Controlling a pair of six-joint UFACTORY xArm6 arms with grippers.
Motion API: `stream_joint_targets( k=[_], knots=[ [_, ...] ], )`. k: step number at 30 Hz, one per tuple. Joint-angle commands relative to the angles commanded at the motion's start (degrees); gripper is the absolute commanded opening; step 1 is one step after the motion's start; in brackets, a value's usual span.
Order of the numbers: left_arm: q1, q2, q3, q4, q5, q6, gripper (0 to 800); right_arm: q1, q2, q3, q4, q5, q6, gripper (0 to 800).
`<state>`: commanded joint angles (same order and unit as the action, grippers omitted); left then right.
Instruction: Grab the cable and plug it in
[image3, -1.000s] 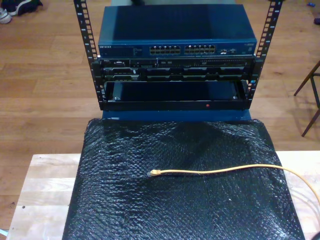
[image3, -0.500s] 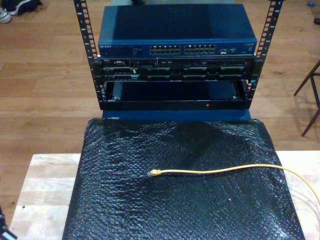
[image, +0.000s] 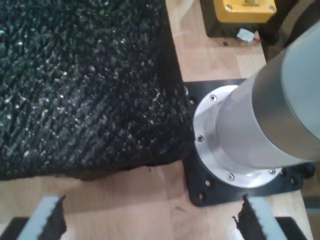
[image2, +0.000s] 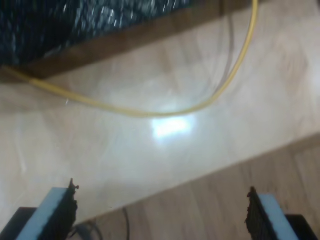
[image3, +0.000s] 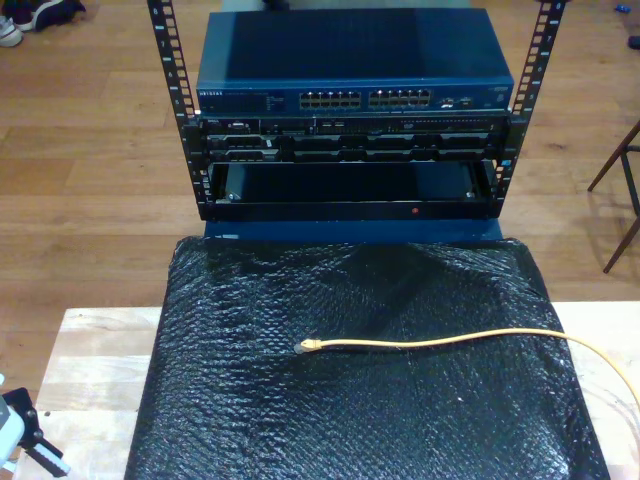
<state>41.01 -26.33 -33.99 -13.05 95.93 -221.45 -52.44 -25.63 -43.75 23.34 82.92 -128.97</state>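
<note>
The exterior view showed the yellow cable (image3: 440, 342) lying across the black mat (image3: 300, 400) mid-frame, while my first gripper (image: 150, 220) and my second gripper (image2: 162, 212) hung released, grasping nothing.

Arm (image3: 18, 432) newly at exterior view's lower left

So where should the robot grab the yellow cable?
Probably just behind the clear plug, on the yellow cable. It lies flat on the black bubble wrap, so coming from above fits, fingers closing across it. A grip near the plug would help aim it at the switch's ports.
</note>
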Motion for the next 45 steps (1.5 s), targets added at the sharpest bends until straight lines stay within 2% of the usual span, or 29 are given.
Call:
stream_joint_targets(
  k=[6, 16, 28, 32, 38, 45],
  knots=[
    [0.0, 2.3, -0.8, -1.3, -0.1, -0.1, 800, 3.4, 1.0, -1.2, 1.1, 0.0, 1.3, 798],
    [-2.8, 3.0, -0.5, -2.5, -0.7, -1.6, 800, 12.2, 4.0, -5.2, 1.1, -0.9, 7.0, 798],
    [-5.4, 4.0, 0.1, -3.3, -3.7, -4.5, 800, 31.7, 4.1, -5.5, -0.4, -8.5, 22.1, 799],
    [-6.3, 4.4, 0.7, -3.2, -5.2, -6.9, 800, 37.8, 5.2, -6.4, -2.6, -10.5, 26.9, 798],
    [-7.2, 4.3, 1.0, -3.3, -5.5, -7.7, 800, 46.8, 9.8, -9.8, -9.4, -11.3, 35.9, 799],
    [-7.3, 4.2, 2.0, -3.2, -5.5, -9.4, 800, 57.1, 13.6, -13.2, -11.9, -15.1, 42.6, 799]
  ],
)
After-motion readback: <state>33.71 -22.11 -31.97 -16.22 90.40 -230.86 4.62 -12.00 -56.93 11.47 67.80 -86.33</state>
